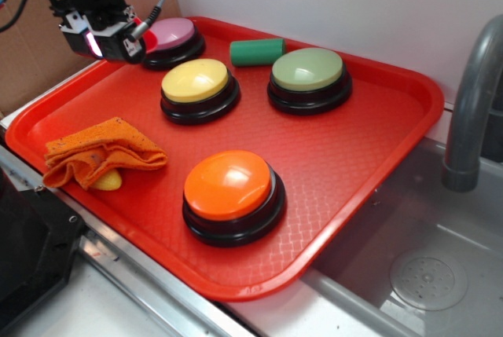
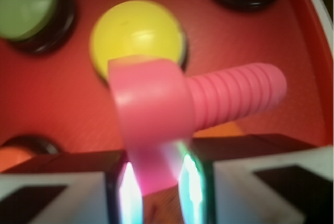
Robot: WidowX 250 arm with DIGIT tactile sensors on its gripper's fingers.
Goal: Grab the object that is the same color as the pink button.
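Gripper (image 2: 156, 182) up off the tray, jaws clamped on the flat head of the pink toy screw (image 2: 177, 109); ribbed stem sticks out sideways, clear of the fingers. From the exterior view the gripper (image 1: 106, 38) hangs over the tray's back left corner, just beside the pink button (image 1: 171, 34). Yellow button (image 1: 196, 82) near; green cylinder (image 1: 257, 51) and green button (image 1: 308, 70) beyond. Orange button (image 1: 229, 186) and orange cloth (image 1: 98, 152) sit toward the front of the red tray (image 1: 369, 141).
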